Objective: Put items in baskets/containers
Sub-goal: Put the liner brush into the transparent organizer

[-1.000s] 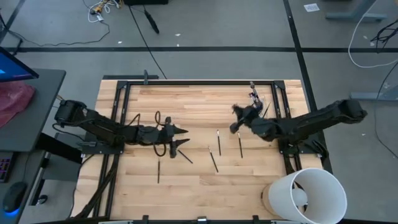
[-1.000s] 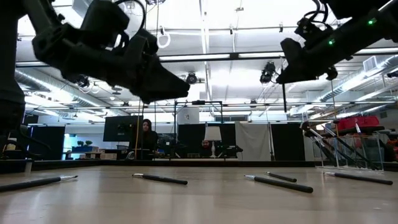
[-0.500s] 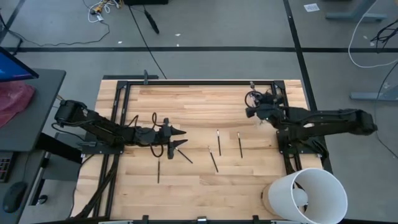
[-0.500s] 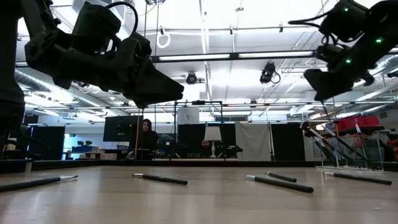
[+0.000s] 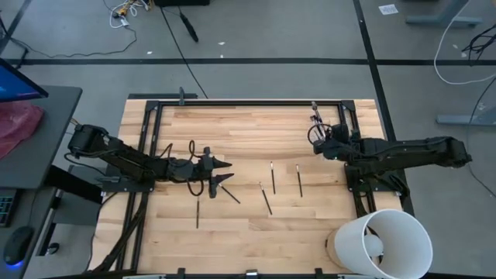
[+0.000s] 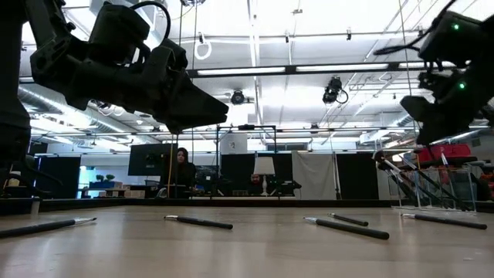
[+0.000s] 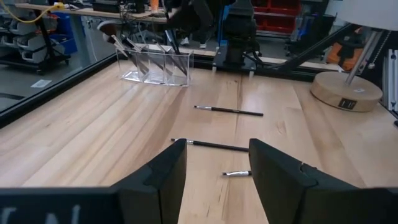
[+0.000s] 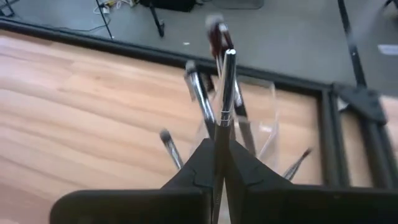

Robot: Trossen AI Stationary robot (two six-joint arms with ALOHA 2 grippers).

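While the left arm stretches across the table from its base at the left edge, the left gripper (image 5: 222, 172) hangs well above the wood with its two dark fingers (image 7: 163, 175) spread apart and nothing between them. Seen from table height, it floats clear of the surface, snout pointing toward the middle of the table. Just past its fingertips lie loose makeup brushes: a short one (image 7: 237, 173) nearest, then a long dark one (image 7: 211, 145), then another (image 7: 227, 111) farther on, all flat on the boards. From above, five brushes show on the table: one (image 5: 197, 213) nearer the front edge to the left, one (image 5: 230, 194) right beside the left gripper, and three more toward the centre (image 5: 266, 201), (image 5: 273, 177), (image 5: 299, 180), each apart from the others.

Farther back, the right arm reaches in from the right side, forearm nearly level, wrist bent toward the back right corner. The right gripper (image 5: 319, 144) is clenched on a slim brush with a silvery ferrule (image 8: 224, 87), held nearly upright between the closed fingers (image 8: 198, 175). Directly beyond it stands the clear cup (image 8: 264, 121), with several brushes already leaning inside, heads up. The held brush seems to hover over or just at the cup's rim, though whether its lower end is inside the cup cannot be told. In the left wrist view the same clear container (image 7: 153, 66) sits at the far side of the table by the black frame.

A lamp with a large white shade (image 5: 383, 242) stands at the front right corner.
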